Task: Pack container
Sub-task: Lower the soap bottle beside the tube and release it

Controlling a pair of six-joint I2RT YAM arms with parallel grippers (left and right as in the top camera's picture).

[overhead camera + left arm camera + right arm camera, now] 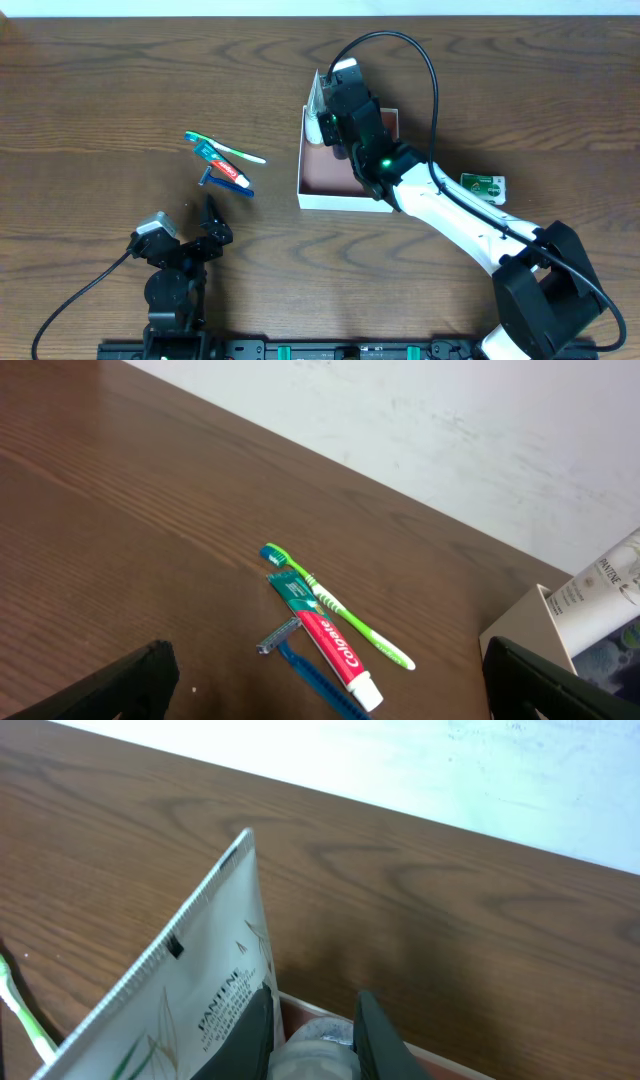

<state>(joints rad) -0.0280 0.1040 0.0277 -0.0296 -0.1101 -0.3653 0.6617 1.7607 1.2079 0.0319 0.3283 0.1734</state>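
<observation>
The container is a square shallow box with white walls and a reddish-brown inside, right of the table's middle. A white Pantene tube leans in its far left corner; it also shows in the right wrist view and the left wrist view. My right gripper hangs over that corner, shut on a small whitish round-topped bottle, just above the container's rim. My left gripper is open and empty near the table's front, apart from the toiletries.
A green toothbrush, a red Colgate tube and a blue razor lie together left of the container; they also show in the left wrist view. A green-and-white packet lies right of the container.
</observation>
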